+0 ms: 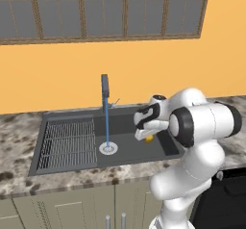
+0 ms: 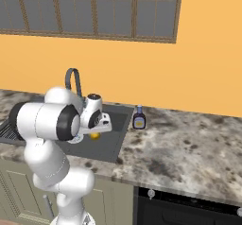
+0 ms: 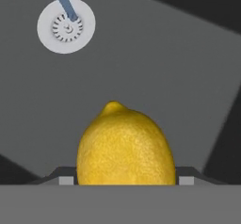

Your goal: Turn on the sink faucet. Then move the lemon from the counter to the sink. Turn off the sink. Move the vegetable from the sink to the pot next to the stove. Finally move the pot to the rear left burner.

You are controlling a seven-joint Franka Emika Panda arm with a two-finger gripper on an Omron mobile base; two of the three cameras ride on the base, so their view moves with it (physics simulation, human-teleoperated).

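Gripper [image 3: 126, 180]: in the hand view its two dark finger tips stand on either side of the lemon, spread about as wide as the fruit and pressed to its sides; it has hold of the lemon, over the right part of the sink.
Lemon [image 3: 126, 145]: bright yellow, pebbled skin, its small nub pointing away from the hand; between the finger tips, above the sink floor and not resting on it as far as the base views show. In the left base view a bit of yellow [image 1: 149, 138] peeks out below the hand, right of the drain; in the right base view it shows under the hand [image 2: 95, 135] inside the sink's right half.
Sink [image 1: 129, 156]: dark grey basin let into the counter, directly under the hand.
Drain [image 3: 66, 25]: round silver ring on the sink floor, beyond the lemon and apart from it.
Water: thin blue stream [image 1: 106, 122] falling from the faucet onto the drain.
Rack [image 1: 67, 144]: ribbed, on the sink's left half, left of the drain.
Sink faucet [image 1: 104, 92]: dark, tall, at the sink's back edge, behind the drain; a thin lever at its base.
Counter [image 2: 189, 143]: speckled stone around the sink.
Bottle [image 2: 138, 117]: small, dark, with a label, upright on the counter just beyond the sink's back right corner.
Stove [image 2: 189, 210]: black front with knobs, right of the sink, below the counter edge.
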